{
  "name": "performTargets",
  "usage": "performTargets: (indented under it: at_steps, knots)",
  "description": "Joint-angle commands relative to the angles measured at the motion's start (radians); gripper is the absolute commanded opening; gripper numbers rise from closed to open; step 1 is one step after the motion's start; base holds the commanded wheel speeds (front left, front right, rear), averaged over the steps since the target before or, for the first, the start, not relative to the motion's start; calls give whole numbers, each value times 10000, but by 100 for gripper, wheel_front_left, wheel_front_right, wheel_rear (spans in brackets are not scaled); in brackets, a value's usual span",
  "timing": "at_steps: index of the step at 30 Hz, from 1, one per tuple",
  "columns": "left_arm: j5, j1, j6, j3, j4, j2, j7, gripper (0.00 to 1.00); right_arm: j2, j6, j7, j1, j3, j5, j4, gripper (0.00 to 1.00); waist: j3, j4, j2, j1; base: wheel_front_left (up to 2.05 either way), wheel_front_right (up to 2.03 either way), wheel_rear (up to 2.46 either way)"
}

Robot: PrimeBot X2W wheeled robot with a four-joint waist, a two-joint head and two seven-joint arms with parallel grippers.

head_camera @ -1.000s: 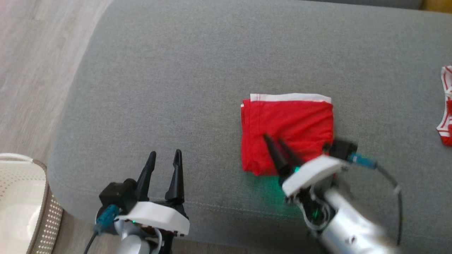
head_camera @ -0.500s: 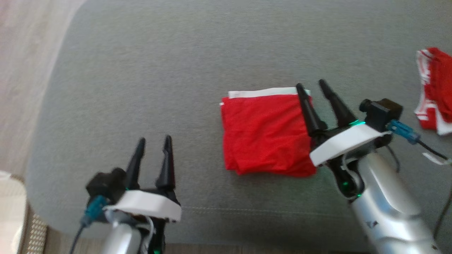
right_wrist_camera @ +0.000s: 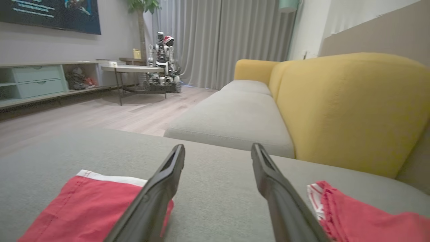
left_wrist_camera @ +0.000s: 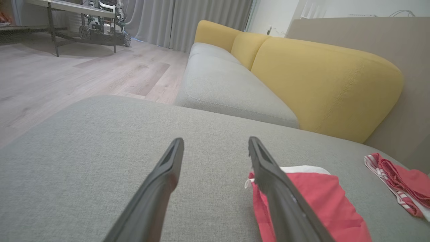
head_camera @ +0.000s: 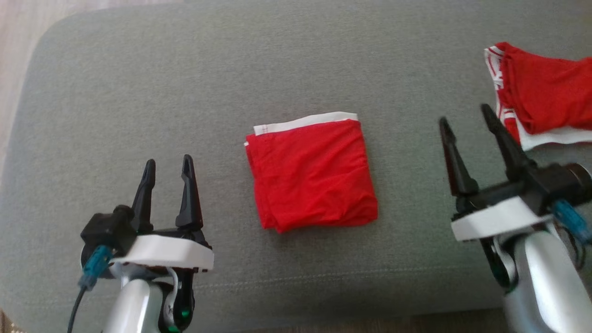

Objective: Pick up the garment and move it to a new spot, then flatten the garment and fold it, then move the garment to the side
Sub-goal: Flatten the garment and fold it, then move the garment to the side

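A red garment (head_camera: 312, 173) with a white band along its far edge lies folded into a neat square on the grey cushion (head_camera: 231, 78). It also appears at the lower right of the left wrist view as the red garment (left_wrist_camera: 315, 208) and at the lower left of the right wrist view as the red garment (right_wrist_camera: 80, 208). My left gripper (head_camera: 167, 167) hovers open to the left of it, nothing between its fingers. On the other side my right gripper (head_camera: 465, 120) is open too, well apart from the cloth.
A second red garment with white striped trim (head_camera: 541, 95) lies crumpled at the far right of the cushion, close to my right fingers. A yellow sofa back (right_wrist_camera: 352, 107) rises behind the cushion. Wooden floor (left_wrist_camera: 67, 74) lies beyond the left edge.
My right gripper has come off the folded garment and drawn back to the right, open. The camera has turned right, so the whole picture has shifted left.
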Motion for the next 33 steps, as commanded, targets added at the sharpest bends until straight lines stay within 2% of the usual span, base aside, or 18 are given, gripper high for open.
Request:
performTargets:
  at_steps: [1,10,33]
  knots:
    - [132,-229,-67,363,-377,22,-120,100,219,0,-89,149,-42,-210,-608,100,-9,-111,0,0,0,0,0]
    - [198,268,-41,199,-146,22,-120,100,636,0,-89,887,-380,-348,-837,100,-45,-218,0,0,0,0,0]
    - [49,386,116,-132,-207,22,-120,100,699,0,-89,887,-440,-132,-519,100,-132,126,0,0,0,0,0]
